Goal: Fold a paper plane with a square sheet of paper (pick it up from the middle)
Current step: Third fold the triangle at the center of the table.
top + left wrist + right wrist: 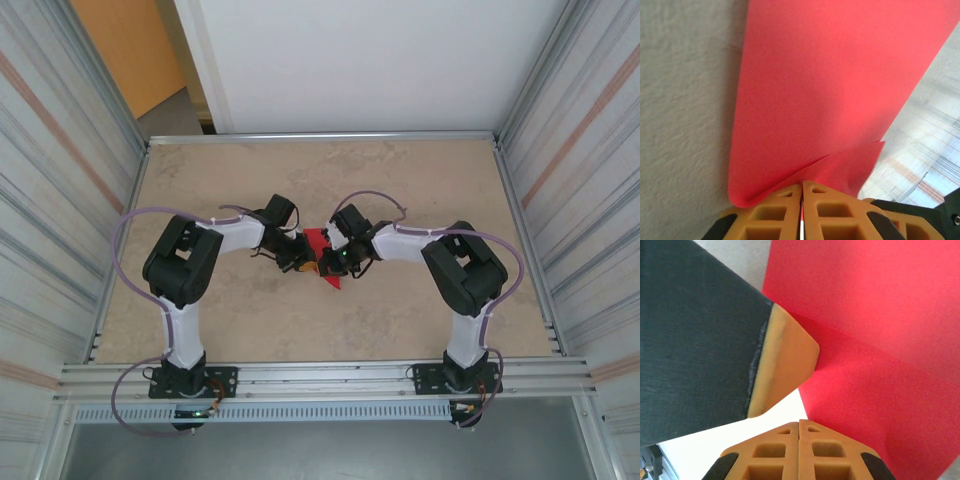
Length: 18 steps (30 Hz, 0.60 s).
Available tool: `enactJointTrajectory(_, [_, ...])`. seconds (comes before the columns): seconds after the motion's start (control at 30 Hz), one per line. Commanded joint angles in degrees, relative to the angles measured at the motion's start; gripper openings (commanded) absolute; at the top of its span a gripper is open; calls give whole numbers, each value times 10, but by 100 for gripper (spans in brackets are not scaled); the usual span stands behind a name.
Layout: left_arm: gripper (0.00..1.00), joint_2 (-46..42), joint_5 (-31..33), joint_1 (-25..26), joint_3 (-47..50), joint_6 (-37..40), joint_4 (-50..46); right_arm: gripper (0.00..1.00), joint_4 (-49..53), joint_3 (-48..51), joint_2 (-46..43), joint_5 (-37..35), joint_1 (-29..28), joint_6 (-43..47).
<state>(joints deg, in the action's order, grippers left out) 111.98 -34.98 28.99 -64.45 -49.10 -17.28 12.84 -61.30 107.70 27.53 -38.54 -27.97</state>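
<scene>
Near the centre of the table (420,190), the left gripper (802,197) is clamping the creased square sheet of paper (830,90). The right gripper (799,432) is pressing its fingers together at the sheet's edge.

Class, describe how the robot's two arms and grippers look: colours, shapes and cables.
The left arm and right arm have white links, bulky black joint housings and black bases; a pale lilac cable loops along each. The left gripper and right gripper have orange-tan fingers with square cut-outs on black mounts.
</scene>
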Motion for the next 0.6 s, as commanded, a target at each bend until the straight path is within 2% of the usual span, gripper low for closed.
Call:
enactJointTrajectory(0.0, [9, 41, 38, 3, 9, 13, -44, 3, 1, -11, 14, 11, 5, 0])
enactJointTrajectory(0.57, [9, 54, 58, 4, 3, 27, -69, 4, 11, 11, 17, 5, 18, 19])
